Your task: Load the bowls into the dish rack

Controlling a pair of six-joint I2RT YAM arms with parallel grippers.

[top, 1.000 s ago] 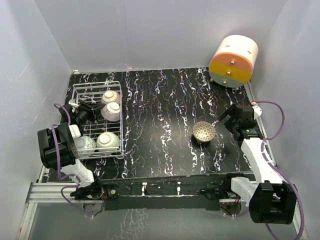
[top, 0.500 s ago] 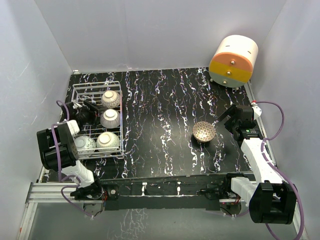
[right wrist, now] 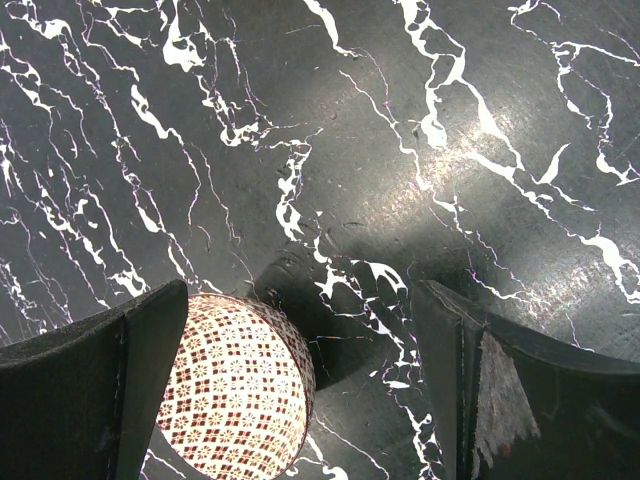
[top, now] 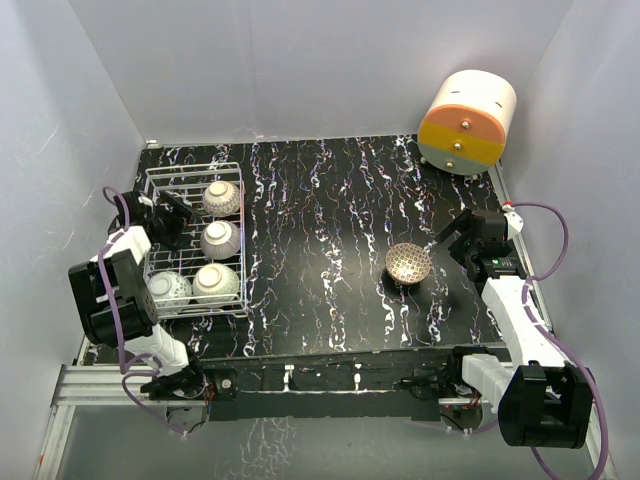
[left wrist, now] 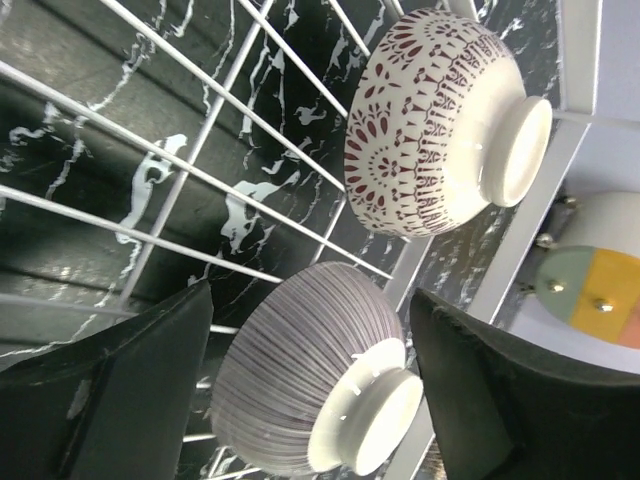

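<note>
The white wire dish rack (top: pixel 190 169) at the table's left holds several bowls turned foot-up: a red-patterned one (top: pixel 222 197), a grey striped one (top: pixel 221 239), a whitish one (top: pixel 216 283) and a pale green one (top: pixel 170 288). My left gripper (top: pixel 183 220) hovers open over the rack's left part. In the left wrist view the striped bowl (left wrist: pixel 300 385) lies between its fingers (left wrist: pixel 130 390) with gaps on both sides, the red-patterned bowl (left wrist: pixel 430 120) behind. A lattice-patterned bowl (top: pixel 408 263) stands upright on the table. My right gripper (top: pixel 446 248) is open just right of it, the bowl (right wrist: pixel 235 395) beside its left finger.
A large cream, orange and yellow cylinder (top: pixel 466 122) stands at the back right corner and shows in the left wrist view (left wrist: pixel 600 290). Grey walls close in the black marbled table (top: pixel 320 210) on three sides.
My left gripper has opened and let go of the striped bowl, which now rests in the rack's middle row. The gripper has drawn back to the left. The right arm has not moved.
</note>
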